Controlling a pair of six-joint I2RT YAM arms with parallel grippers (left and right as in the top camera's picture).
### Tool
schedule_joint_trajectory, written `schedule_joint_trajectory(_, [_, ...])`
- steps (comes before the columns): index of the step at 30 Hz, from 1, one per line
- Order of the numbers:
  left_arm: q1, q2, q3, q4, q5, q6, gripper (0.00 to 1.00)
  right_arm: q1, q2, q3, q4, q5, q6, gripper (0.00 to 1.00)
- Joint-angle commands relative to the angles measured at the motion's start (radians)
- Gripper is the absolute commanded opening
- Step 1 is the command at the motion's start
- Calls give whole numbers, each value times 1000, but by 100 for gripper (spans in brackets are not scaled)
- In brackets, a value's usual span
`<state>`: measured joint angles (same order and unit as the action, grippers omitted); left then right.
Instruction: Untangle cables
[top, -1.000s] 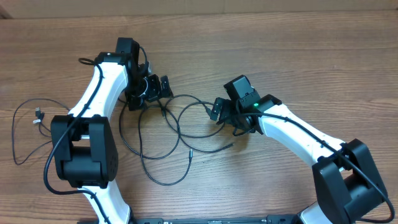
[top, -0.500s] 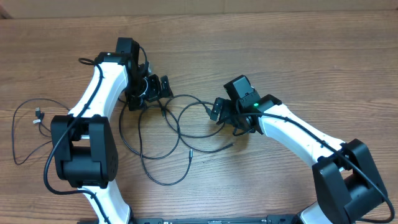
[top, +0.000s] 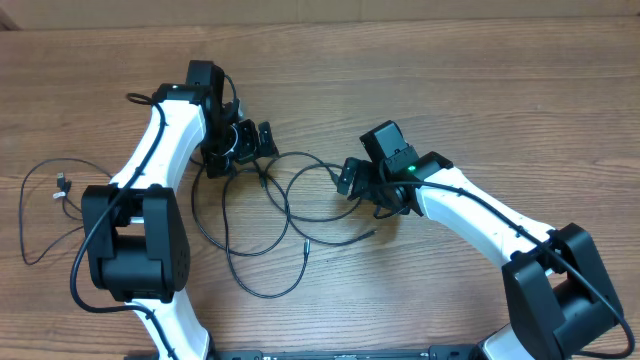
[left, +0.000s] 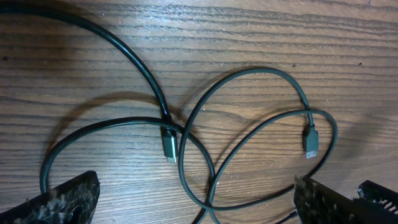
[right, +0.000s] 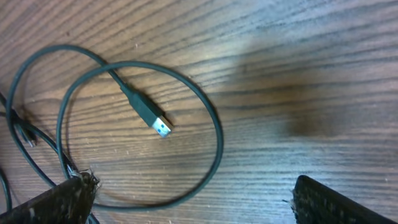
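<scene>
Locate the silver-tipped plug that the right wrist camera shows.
In the right wrist view, the plug lies left of centre on the wooden table, inside a cable loop.

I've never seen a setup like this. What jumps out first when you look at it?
A loose tangle of thin black cables sprawls across the middle of the wooden table. The white-and-black left arm and right arm reach in over it, the left claw and right claw wide open, holding nothing. One more thin cable lies apart, outside the left arm.
</scene>
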<state>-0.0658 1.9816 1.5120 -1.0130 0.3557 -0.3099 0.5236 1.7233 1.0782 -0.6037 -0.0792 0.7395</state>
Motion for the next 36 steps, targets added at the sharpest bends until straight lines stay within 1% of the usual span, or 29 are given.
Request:
schedule_joint_trajectory(1, [0, -6, -6, 16, 3, -11, 100, -2, -21, 10, -10, -12, -8, 100])
schedule_joint_trajectory(3, [0, -6, -6, 35, 3, -11, 100, -2, -21, 10, -9, -12, -8, 100])
schedule_joint_trajectory(5, [0, -6, -6, 19, 4, -10, 100, -2, -21, 10, -8, -12, -8, 100])
schedule_joint_trajectory(6, [2, -6, -3, -5, 32, 4, 92, -2, -21, 10, -8, -12, -8, 100])
schedule_joint_trajectory(7, [6, -7, 6, -16, 66, 53, 30, -2, -21, 10, -8, -12, -8, 100])
schedule_joint_trajectory(8, [11, -8, 19, -36, 100, 95, 4, -2, -21, 10, -8, -12, -8, 100])
schedule_joint_trajectory(9, [23, -8, 50, -84, 109, 103, 4, -2, -21, 10, -8, -12, -8, 100])
schedule_joint_trajectory(11, [41, -25, 87, -128, 108, 75, 4, -2, -21, 10, -8, -12, -8, 100])
schedule_joint_trajectory(13, [51, -46, 87, -131, 95, 51, 4, -2, -21, 10, -8, -12, -8, 100])
schedule_joint_trajectory(14, [58, -55, 87, -138, 63, 23, 4, -2, -21, 10, -8, -12, -8, 100])
schedule_joint_trajectory(15, [64, -63, 87, -151, 6, -16, 4, -2, -21, 10, -8, -12, -8, 100])
schedule_joint_trajectory(16, [74, -72, 87, -172, -82, -72, 4, -2, -21, 10, -8, -12, -8, 100])
schedule_joint_trajectory(17, [92, -78, 87, -203, -211, -180, 4, -2, -21, 10, -8, -12, -8, 100])
schedule_joint_trajectory(19, [129, -80, 87, -255, -373, -345, 4, -2, -21, 10, -9, -12, -8, 100])
schedule_joint_trajectory(20, [159, -80, 84, -274, -432, -396, 4, -2, -21, 10, -9, -12, -8, 100])
schedule_joint_trajectory(22, [227, -79, 74, -291, -445, -397, 6, -2, -21, 10, -8, -12, -8, 100])
schedule_joint_trajectory(24, [272, -79, 74, -299, -450, -381, 14, -2, -21, 10, -8, -12, -8, 100])
schedule_joint_trajectory(26, [348, -79, 74, -285, -507, -378, 30, -2, -21, 10, -5, -12, -8, 100])
schedule_joint_trajectory(27, [385, -78, 74, -270, -549, -378, 36, -2, -21, 10, -5, -12, -8, 100])
schedule_joint_trajectory(28, [414, -78, 74, -258, -575, -378, 36, -2, -21, 10, -5, -12, -8, 100])
schedule_joint_trajectory(29, [437, -78, 74, -248, -583, -376, 33, -2, -21, 10, -5, -12, -8, 100])
schedule_joint_trajectory(30, [472, -77, 73, -233, -584, -339, 31, -2, -21, 10, -5, -12, -8, 100])
schedule_joint_trajectory(31, [486, -75, 73, -229, -584, -327, 31, -2, -21, 10, -5, -12, -8, 100])
schedule_joint_trajectory(34, [524, -72, 72, -206, -585, -293, 33, -2, -21, 10, -4, -12, -8, 100])
schedule_joint_trajectory(36, [539, -72, 72, -182, -593, -251, 38, -2, -21, 9, -5, -12, -8, 100])
